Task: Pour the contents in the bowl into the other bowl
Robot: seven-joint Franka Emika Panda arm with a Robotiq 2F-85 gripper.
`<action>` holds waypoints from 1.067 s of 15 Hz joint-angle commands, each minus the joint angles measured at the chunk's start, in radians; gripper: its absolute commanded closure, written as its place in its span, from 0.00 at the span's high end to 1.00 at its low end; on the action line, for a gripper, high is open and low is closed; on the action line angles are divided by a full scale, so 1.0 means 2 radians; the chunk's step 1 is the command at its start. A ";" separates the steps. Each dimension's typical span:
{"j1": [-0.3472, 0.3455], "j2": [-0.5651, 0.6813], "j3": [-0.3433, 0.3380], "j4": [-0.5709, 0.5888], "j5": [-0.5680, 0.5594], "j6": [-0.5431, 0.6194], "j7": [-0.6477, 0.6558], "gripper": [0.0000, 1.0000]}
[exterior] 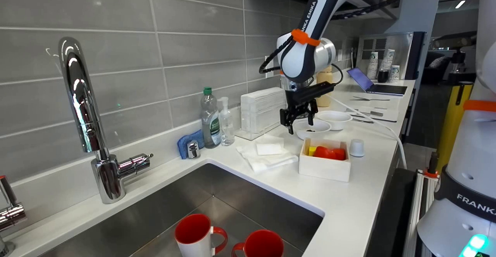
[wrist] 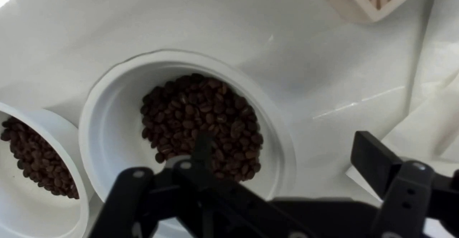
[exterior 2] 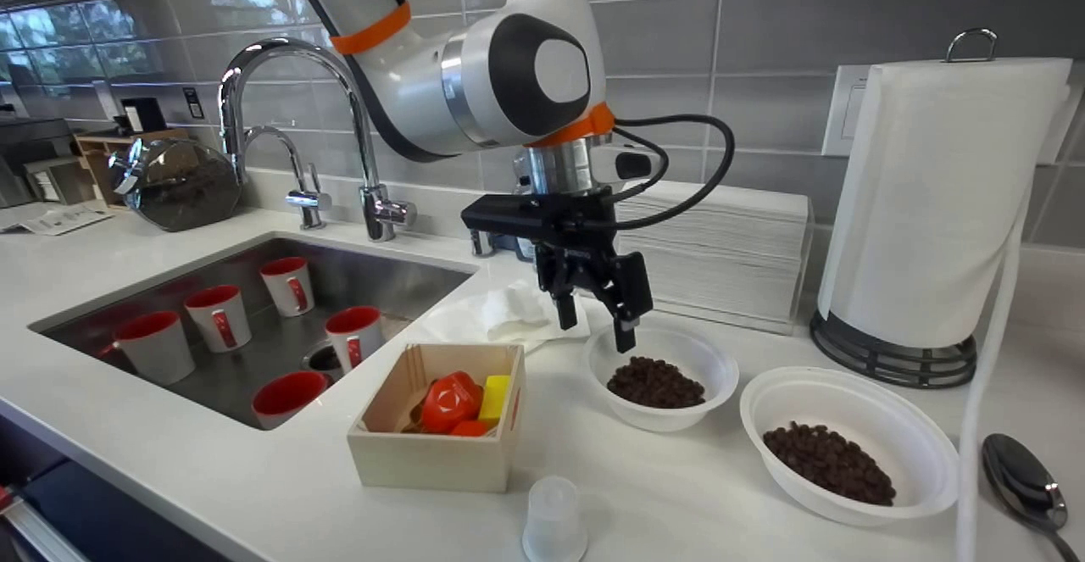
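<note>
Gripper is spread wide, nothing gripped, fingers lined up astride the right rim of the bowl of beans (wrist view, left of centre), presumably so it can be pinched; other bowl is set beside, lower left, likely for short pour.

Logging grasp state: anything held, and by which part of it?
Nothing is held: the end effector is open, with no grip on the white bowl nearest it.
</note>
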 commanded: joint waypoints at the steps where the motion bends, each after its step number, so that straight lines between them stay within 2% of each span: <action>1: 0.012 0.028 -0.024 0.007 -0.026 0.028 0.022 1.00; 2: 0.015 0.033 -0.031 0.007 -0.032 0.036 0.028 1.00; 3: 0.019 0.038 -0.037 0.007 -0.037 0.048 0.036 0.75; 4: 0.023 0.041 -0.042 0.006 -0.035 0.059 0.040 0.72; 5: 0.028 0.044 -0.048 0.006 -0.036 0.071 0.046 0.65; 6: 0.033 0.046 -0.053 0.005 -0.035 0.081 0.050 0.54; 12: 0.073 0.046 -0.088 0.002 -0.053 0.112 0.067 0.04; 13: 0.078 0.045 -0.092 0.002 -0.057 0.114 0.068 0.00; 16: 0.087 0.042 -0.104 -0.001 -0.062 0.116 0.073 0.00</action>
